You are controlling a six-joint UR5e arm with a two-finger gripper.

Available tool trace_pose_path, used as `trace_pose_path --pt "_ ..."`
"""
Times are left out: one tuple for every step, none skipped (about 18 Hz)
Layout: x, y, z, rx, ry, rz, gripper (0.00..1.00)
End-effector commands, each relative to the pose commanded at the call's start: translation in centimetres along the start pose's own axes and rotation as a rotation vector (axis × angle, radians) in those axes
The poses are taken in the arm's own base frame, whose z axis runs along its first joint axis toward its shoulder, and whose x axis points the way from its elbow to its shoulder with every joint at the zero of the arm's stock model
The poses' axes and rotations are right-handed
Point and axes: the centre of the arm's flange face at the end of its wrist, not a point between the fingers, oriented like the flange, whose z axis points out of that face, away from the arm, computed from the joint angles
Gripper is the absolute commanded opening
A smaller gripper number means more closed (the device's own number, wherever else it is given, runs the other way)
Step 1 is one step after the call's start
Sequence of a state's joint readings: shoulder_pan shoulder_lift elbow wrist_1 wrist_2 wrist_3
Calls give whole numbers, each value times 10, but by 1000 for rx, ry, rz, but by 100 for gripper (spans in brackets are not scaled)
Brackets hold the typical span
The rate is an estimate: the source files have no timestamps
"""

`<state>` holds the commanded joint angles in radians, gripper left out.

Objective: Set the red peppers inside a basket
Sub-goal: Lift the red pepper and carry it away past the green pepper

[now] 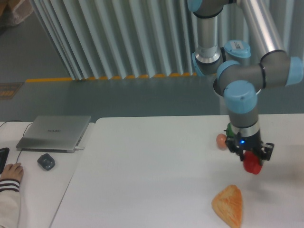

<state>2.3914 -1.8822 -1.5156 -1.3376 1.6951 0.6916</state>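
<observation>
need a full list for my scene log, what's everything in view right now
red pepper: 1, glossy red, held in the hand above the table's right side
bread: 1, orange-yellow wedge, near front edge of the table, right
green pepper: 1, green, mostly hidden behind the arm
small round thing: 1, pinkish-orange, just left of the arm; cannot tell what it is
table: 1, white
laptop: 1, silver, closed, on the left desk
mouse: 1, dark grey, in front of the laptop
person's hand: 1, white sleeve, left edge
arm: 1, grey and blue
hand: 1, black, shut on the red pepper
</observation>
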Motion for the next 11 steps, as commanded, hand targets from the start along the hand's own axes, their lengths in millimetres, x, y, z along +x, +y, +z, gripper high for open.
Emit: trace_pose_path --pt "-5 2 -3 6 -1 12 34" --pt "-10 4 -5 12 -2 23 34" --pt "-13 7 -7 16 -3 58 34" --pt "-19 10 -7 17 -5 81 34" --pt "-27 16 -12 26 -12 104 34" --pt "-33 21 -13 27 -14 114 34" --pt "-39 25 -12 26 -13 128 34" --pt "-49 31 -13 28 -15 154 34" --pt "-62 40 -11 25 -16 177 34" --pt "-72 46 -12 27 -20 191 34" --pt "-80 52 -11 26 -20 202 34"
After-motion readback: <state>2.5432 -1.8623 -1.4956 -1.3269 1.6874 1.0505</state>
